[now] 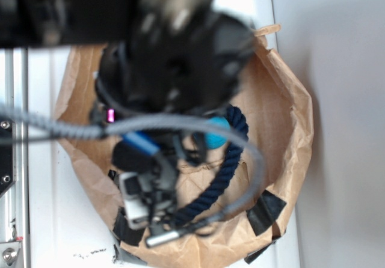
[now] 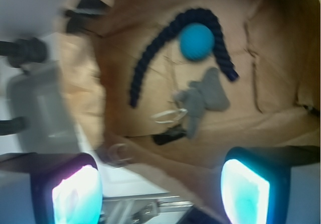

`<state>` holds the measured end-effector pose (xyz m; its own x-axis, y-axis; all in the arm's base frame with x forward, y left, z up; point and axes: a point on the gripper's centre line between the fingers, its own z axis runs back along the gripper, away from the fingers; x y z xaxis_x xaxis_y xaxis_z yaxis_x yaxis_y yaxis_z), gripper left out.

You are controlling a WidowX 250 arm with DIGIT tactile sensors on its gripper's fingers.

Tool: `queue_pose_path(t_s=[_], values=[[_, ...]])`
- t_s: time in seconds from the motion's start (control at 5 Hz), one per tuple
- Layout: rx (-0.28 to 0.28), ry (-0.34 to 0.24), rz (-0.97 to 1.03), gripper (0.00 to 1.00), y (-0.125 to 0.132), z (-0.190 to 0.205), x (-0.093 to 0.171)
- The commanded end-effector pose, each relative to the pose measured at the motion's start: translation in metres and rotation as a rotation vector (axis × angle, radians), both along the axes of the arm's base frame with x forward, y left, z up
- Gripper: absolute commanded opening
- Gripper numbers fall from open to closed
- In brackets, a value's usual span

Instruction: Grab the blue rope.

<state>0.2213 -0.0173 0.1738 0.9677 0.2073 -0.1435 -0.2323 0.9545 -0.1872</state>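
Navy rope (image 2: 173,30) lies arched around ball (image 2: 196,41) on paper bag (image 2: 271,118) floor | gripper (image 2: 160,184) jaws apart, empty, above and clear of it | rope ahead of fingers, nearer limb running diagonally away.

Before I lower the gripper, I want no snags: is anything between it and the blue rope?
A gray cloth, a thin white cord and a small black item lie between the open gripper and the rope. The teal ball sits inside the rope's arch, and the gray cloth lies beside it.
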Motion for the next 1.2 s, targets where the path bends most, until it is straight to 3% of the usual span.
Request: queue_pose_path(t_s=[0.0,0.4,0.8,1.0], values=[[0.005,-0.179,0.108,1.00,-0.018,-0.041,0.020],[0.009,-0.250,0.190,1.00,-0.031,-0.066,0.052],[0.086,-0.253,0.263,1.00,-0.043,-0.099,0.079],[0.074,-0.244,0.261,1.00,-0.054,-0.110,0.082]])
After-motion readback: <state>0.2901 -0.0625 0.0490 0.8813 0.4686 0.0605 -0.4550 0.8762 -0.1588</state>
